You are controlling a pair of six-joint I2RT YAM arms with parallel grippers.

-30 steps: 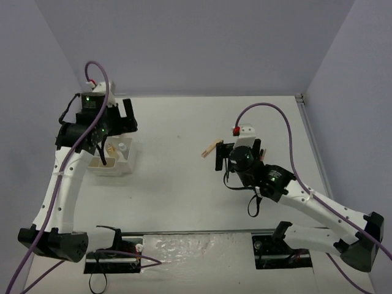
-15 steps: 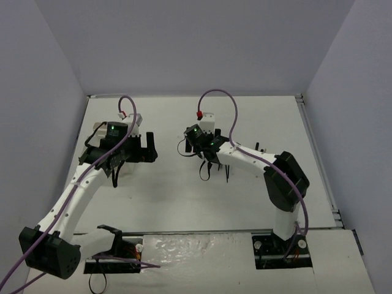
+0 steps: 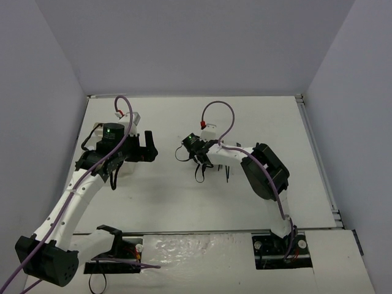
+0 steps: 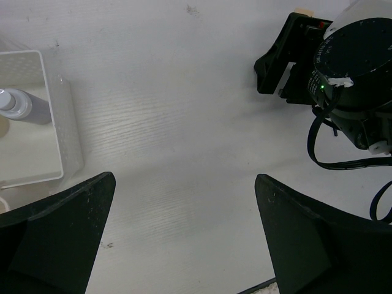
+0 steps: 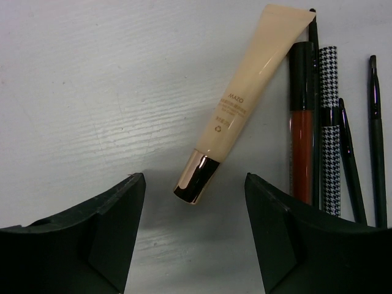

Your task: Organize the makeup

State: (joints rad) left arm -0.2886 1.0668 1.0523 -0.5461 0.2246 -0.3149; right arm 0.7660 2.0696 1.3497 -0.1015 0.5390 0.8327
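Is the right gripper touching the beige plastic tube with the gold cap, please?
Apart: the right wrist view shows bare table between the beige tube and the right gripper.

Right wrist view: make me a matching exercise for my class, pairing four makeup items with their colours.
Items:
1 squeeze tube
2 lip gloss
3 slim stick
4 rightmost brush

Colours:
A black-and-white check
B all dark
C beige, gold cap
D orange-red, black top

Pairs: 1-C, 2-D, 3-A, 4-B
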